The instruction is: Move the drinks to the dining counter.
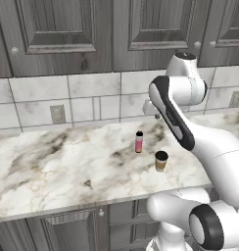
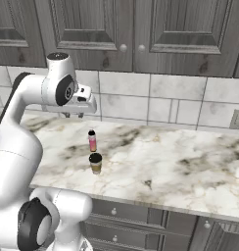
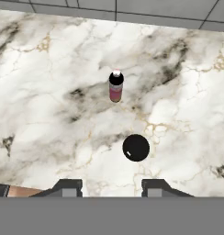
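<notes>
Left base view: the slim pink bottle with a dark cap [image 1: 139, 142] stands upright on the white, grey-brown veined marble worktop [image 1: 53, 162] that runs along the tiled wall [image 1: 38, 100]. The tan-brown paper coffee cup with a black lid [image 1: 161, 161] stands upright near it, closer to the front edge and to the right, apart from the bottle. The white arm [image 1: 190, 132] rises from the lower right and bends over the worktop; its hand [image 1: 150, 109] sits high above the drinks, against the tiles, touching neither.

Right base view: the bottle [image 2: 92, 140] stands behind the cup [image 2: 95, 163], both near the left part of the worktop [image 2: 180, 166]. The hand [image 2: 75, 114] hangs above them with air between it and the bottle cap. Dark grey panelled cabinets [image 2: 141, 29] hang over the tiles.

Hand view: looking down, the cup's round black lid [image 3: 136, 148] lies just above the two dark fingertips [image 3: 68, 188], and the bottle [image 3: 115, 86] stands farther off, toward the tiled wall. The fingers hold nothing; they are spread wide in their open setting, with bare marble between the tips.
</notes>
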Robot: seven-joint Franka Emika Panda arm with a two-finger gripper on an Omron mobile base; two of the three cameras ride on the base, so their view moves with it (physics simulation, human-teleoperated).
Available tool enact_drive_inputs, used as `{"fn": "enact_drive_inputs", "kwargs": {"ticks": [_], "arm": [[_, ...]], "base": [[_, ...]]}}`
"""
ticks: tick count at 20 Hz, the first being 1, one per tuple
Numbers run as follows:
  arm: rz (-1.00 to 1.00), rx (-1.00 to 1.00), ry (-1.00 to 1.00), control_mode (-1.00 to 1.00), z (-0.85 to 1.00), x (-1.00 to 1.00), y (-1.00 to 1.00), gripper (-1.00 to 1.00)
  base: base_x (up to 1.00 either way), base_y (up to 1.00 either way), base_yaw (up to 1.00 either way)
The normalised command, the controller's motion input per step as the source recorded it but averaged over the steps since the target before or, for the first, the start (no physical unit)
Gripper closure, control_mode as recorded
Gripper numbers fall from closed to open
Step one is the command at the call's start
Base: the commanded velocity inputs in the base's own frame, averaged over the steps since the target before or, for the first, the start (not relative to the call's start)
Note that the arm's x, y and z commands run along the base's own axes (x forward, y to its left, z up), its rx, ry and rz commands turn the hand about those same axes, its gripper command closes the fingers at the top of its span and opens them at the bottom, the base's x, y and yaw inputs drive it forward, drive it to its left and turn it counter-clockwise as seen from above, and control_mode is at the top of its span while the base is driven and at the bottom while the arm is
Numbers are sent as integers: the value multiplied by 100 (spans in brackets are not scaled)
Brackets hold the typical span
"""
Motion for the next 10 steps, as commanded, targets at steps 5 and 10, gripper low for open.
{"fn": "enact_drive_inputs", "kwargs": {"ticks": [5,10], "arm": [[0,0,0,-100,-4,-28,-3,-100],[0,0,0,-100,-27,-41,-16,-100]], "base": [[0,0,0],[0,0,0]]}}
